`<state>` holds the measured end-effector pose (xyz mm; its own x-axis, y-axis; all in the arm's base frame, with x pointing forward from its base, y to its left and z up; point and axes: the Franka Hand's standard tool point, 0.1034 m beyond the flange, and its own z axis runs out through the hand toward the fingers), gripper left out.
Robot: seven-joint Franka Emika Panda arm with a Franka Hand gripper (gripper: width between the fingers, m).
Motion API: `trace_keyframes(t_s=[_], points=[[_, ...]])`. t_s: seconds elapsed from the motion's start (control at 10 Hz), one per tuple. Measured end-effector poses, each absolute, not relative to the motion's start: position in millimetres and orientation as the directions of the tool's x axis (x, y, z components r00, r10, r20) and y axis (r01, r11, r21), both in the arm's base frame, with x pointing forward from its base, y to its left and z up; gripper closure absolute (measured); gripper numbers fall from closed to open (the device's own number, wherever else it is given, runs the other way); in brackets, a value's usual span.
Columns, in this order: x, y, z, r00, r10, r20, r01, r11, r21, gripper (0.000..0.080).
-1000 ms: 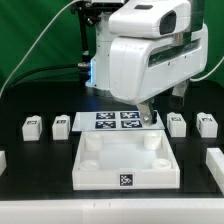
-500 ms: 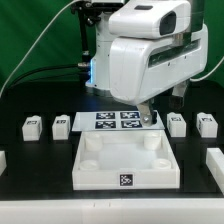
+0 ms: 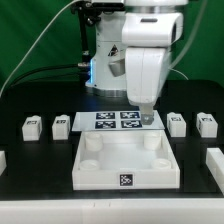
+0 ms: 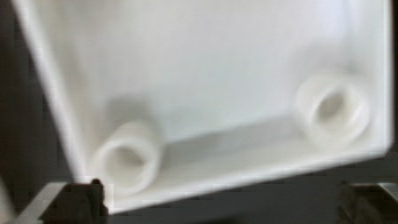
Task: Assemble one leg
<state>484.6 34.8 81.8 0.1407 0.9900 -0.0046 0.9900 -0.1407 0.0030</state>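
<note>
Several legs, small white tagged blocks, stand in a row on the black table: two at the exterior view's left (image 3: 32,125) (image 3: 61,124) and two at its right (image 3: 177,122) (image 3: 206,123). My gripper (image 3: 147,118) hangs over the back right edge of the large white panel (image 3: 100,172), apart from every leg. In the wrist view the gripper (image 4: 228,205) is open and empty. Its dark fingertips (image 4: 80,200) stand wide apart above the panel (image 4: 214,70), whose two round sockets (image 4: 128,158) (image 4: 333,108) show. No leg shows in the wrist view.
The marker board (image 3: 112,120) lies behind the panel, partly under the gripper. White blocks sit at the table's left edge (image 3: 2,160) and right edge (image 3: 214,160). The arm's base (image 3: 105,60) and cables stand at the back.
The hand has turned about its vertical axis and now shows its narrow side. The gripper has moved sideways and slightly down at the panel's back right. No part has moved.
</note>
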Motion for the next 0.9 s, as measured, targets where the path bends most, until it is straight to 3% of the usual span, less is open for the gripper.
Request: trace_keyframes(t_s=[0.2, 0.6, 0.8, 0.9], points=[[445.8, 10.5, 57.9, -0.059, 0.998, 0.005, 0.998, 0.059, -0.002, 0.015], [423.2, -2.8, 15.5, -0.038, 0.999, 0.028, 0.998, 0.04, -0.044, 0.015], [422.7, -2.9, 13.7, -0.023, 0.999, 0.028, 0.999, 0.025, -0.046, 0.015], [422.3, -3.0, 13.1, -0.023, 0.999, 0.028, 0.999, 0.024, -0.047, 0.0272]])
